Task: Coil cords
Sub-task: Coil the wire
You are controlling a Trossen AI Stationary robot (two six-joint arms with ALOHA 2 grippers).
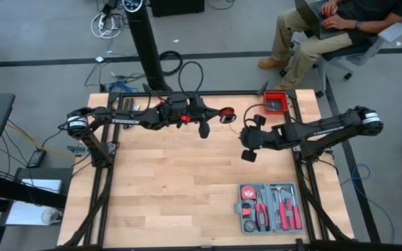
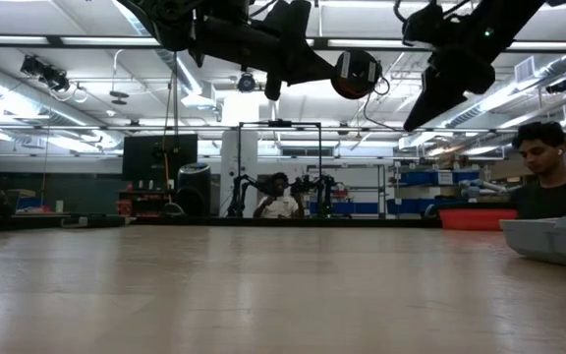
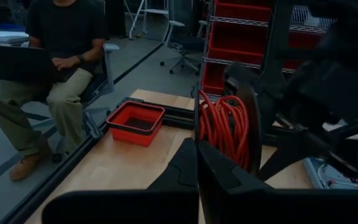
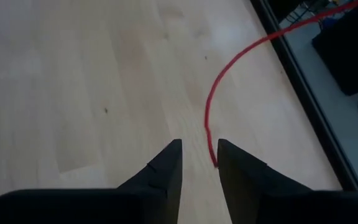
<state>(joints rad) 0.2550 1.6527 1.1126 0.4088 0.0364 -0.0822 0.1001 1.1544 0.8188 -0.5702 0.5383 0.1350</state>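
Right tool [image 4: 197,149] is hanging spread above the table [image 1: 173,195], and the loose run of the red cord [image 4: 209,106] is touching the inner edge of one finger rather than being pinched. From that point the strand is running straight out ahead of the tips, along the line of the fingers, then bending off towards the table's edge. So its long axis is lying almost in line with my reach, not across it.

The wound part of the cord [image 1: 227,116] is sitting as a small red bundle up off the table, just beside my left tool [image 1: 204,130], towards the far side. In the left wrist view the coil [image 3: 222,127] is hanging just past the fingers. The left tool [image 3: 197,143] is pressed together (whether it is nipping a strand, I cannot tell).

I am judging the left arm nearer the bundle and the right arm [image 1: 326,129] nearer the free length.
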